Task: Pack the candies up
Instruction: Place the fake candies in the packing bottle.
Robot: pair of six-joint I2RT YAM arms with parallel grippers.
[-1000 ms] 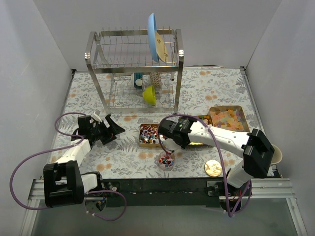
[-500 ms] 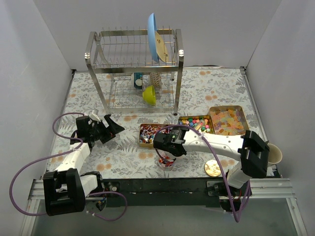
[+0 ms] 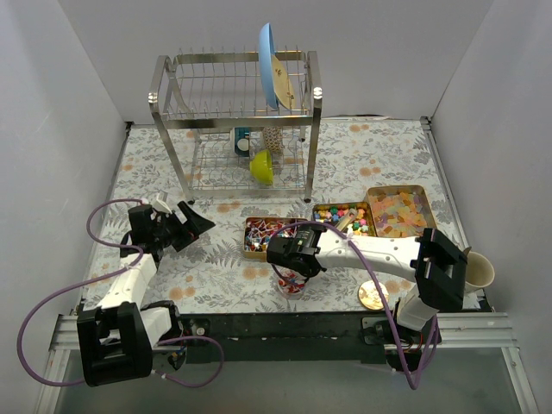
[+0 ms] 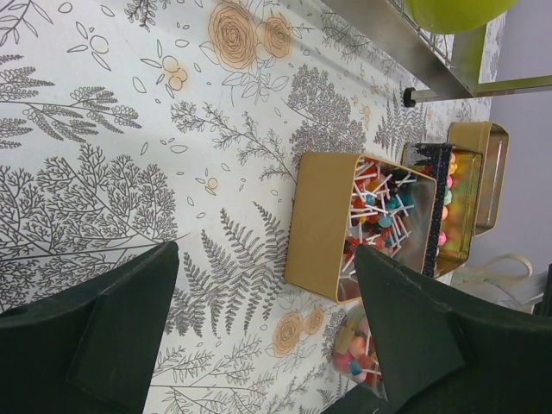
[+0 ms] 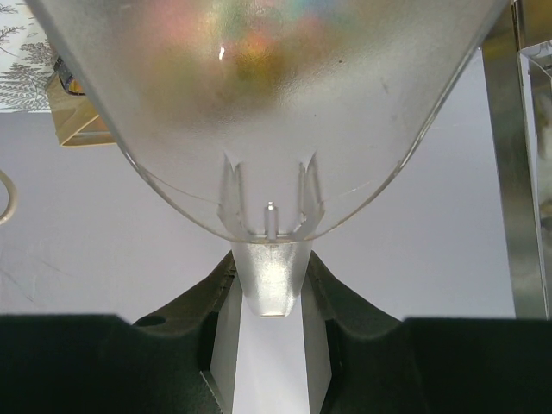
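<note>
Near edge: a black rail (image 3: 285, 326) runs along the bottom of the top view, and the arm bases are mounted on it. The counter (image 3: 216, 267) is covered by a white sheet printed with grey ferns and orange flowers.

- A round gold lid (image 3: 373, 295) lies at lower right, and a paper cup (image 3: 479, 270) stands at the right edge.
- A clear cup (image 3: 291, 285), part-filled with candies (image 3: 291, 279), stands at lower centre.
- The right tool (image 5: 269, 332) is closed on the handle of a clear scoop (image 5: 267, 129). Contact with the clear cup cannot be told.
- The left tool (image 3: 195, 221) is open and empty at middle left.

Farther back, three gold tins (image 3: 245, 238) hold more candies: lollipops at centre, bright pieces to the right, orange-yellow farthest right. A wire dish rack (image 3: 233, 95) stands at upper centre. Plain pale walls (image 3: 78, 86) enclose three sides.
</note>
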